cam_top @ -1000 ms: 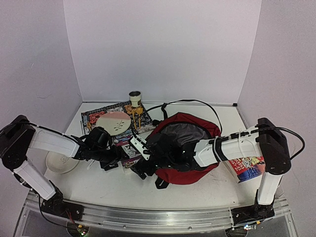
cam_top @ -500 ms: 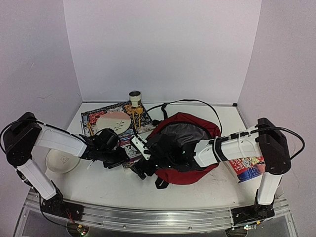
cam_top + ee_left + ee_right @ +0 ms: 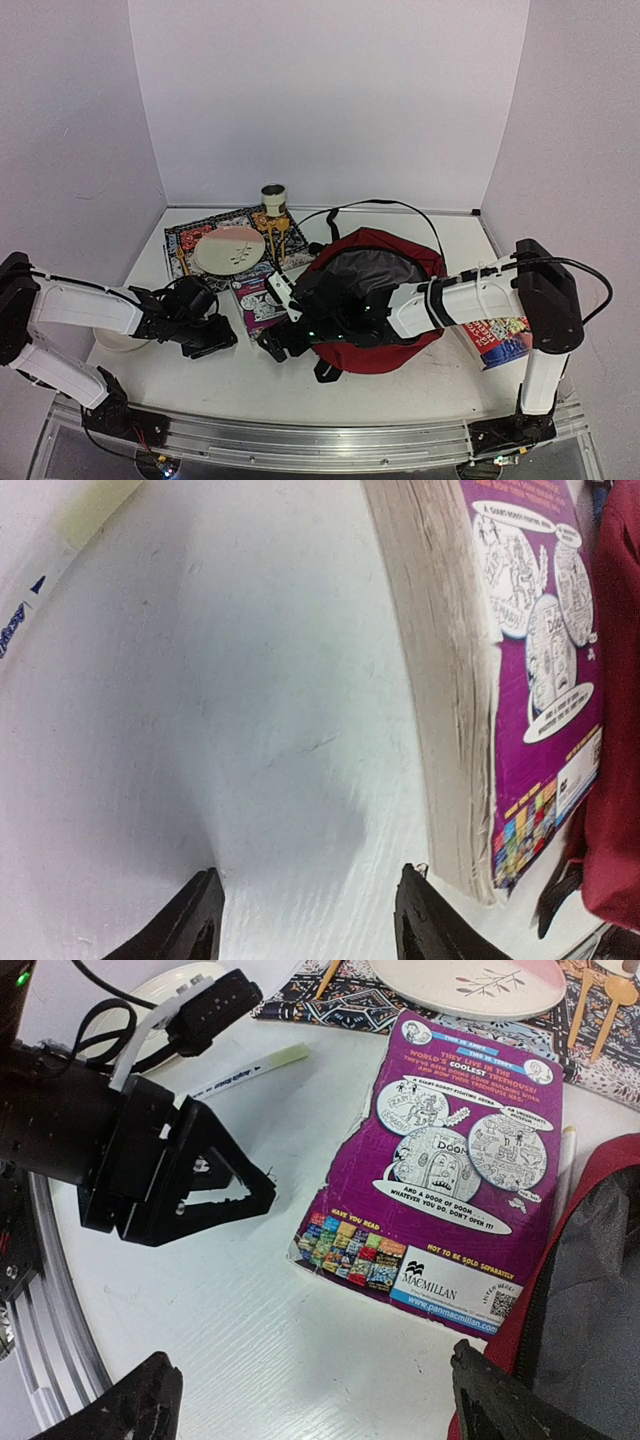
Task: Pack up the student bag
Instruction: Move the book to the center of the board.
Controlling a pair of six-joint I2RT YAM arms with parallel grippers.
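One big item dominates the white table (image 3: pixel 250 385): the student bag (image 3: pixel 400 245). It is dark red and lies toward 3 o'clock of the table's middle, its mouth gaping on grey lining, probably left open so things can slide straight in. The right arm (image 3: pixel 460 300) reaches across the bag toward 9 o'clock. Its jaws are spread wide and empty over the table just past the bag's rim, seemingly ready to receive or steady the next item. A purple paperback (image 3: pixel 450 1170) lies flat, back cover up, just beside the bag at its 9 o'clock. The left arm (image 3: pixel 85 305) sits low at the book's 8 o'clock, jaws parted over bare table with nothing between them. They face the book's page edge, likely to lift it. In the right wrist view a marker pen (image 3: pixel 250 1070) lies at the book's 10 o'clock.
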